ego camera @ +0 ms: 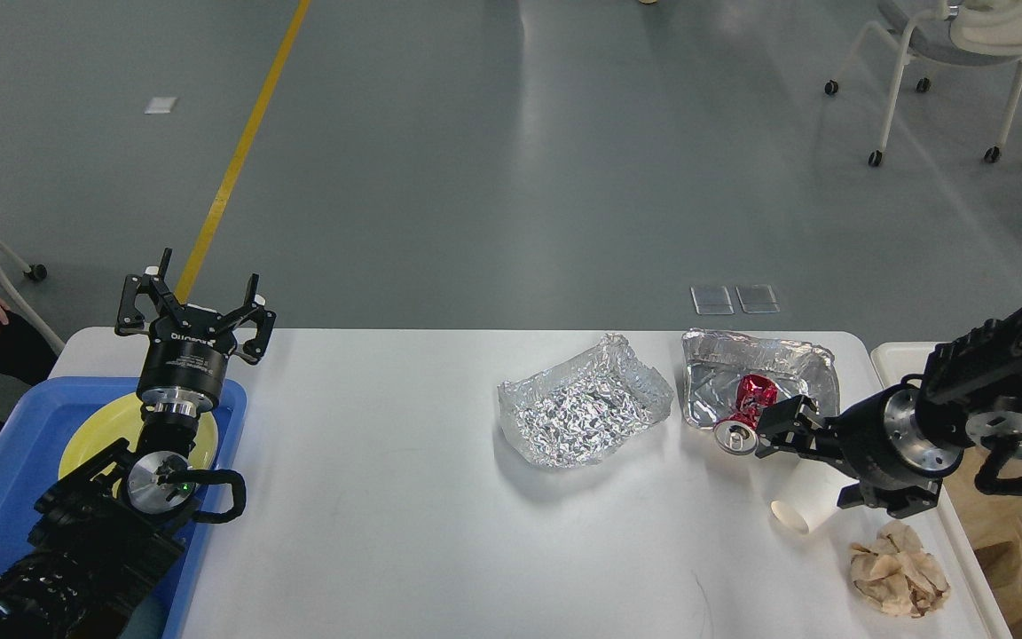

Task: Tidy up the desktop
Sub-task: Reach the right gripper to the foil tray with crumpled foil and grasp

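White matte rectangular desktop surface [404,532], littered on its right half; white paper cup [802,506] lying tipped, long axis slanting rim-near, directly beneath right gripper [808,466], fingers spread; left gripper [196,302], fingers wide, well apart.

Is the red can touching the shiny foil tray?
Touching. The head view shows the crushed red can lying in the foil tray, its silver top poking over the tray's near edge.
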`<state>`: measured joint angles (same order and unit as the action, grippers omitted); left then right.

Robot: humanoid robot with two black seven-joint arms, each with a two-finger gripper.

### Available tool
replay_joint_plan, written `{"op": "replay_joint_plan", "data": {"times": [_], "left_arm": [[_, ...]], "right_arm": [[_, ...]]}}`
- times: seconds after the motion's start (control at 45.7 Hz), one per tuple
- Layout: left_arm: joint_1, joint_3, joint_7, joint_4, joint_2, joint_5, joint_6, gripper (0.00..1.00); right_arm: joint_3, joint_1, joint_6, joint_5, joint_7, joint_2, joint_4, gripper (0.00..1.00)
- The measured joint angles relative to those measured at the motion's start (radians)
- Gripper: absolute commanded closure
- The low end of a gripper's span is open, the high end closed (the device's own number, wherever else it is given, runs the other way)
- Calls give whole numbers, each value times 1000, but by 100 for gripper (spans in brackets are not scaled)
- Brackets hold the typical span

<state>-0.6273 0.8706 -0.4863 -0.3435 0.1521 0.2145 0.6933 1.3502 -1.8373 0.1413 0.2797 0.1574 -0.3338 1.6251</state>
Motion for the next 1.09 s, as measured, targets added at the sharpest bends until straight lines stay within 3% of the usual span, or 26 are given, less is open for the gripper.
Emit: {"op": "replay_joint_plan", "data": {"times": [0.285, 0.525, 0.919, 1.007, 1.094], "left_arm": [[0, 1, 0, 0, -1, 0, 0, 3], [0, 1, 0, 0, -1, 0, 0, 3], [-1, 1, 0, 0, 0, 0, 0, 3], [-1, 1, 0, 0, 0, 0, 0, 3], [-1, 1, 0, 0, 0, 0, 0, 3]], "right_arm": [[-194, 302, -163, 131, 3, 77, -198, 0], [-366, 425, -180, 260, 4, 158, -402, 0], [-395, 594, -217, 375, 1, 339, -723, 3], [-396, 631, -241, 377, 1, 358, -768, 15], [-396, 665, -265, 377, 1, 370, -802, 45]]}}
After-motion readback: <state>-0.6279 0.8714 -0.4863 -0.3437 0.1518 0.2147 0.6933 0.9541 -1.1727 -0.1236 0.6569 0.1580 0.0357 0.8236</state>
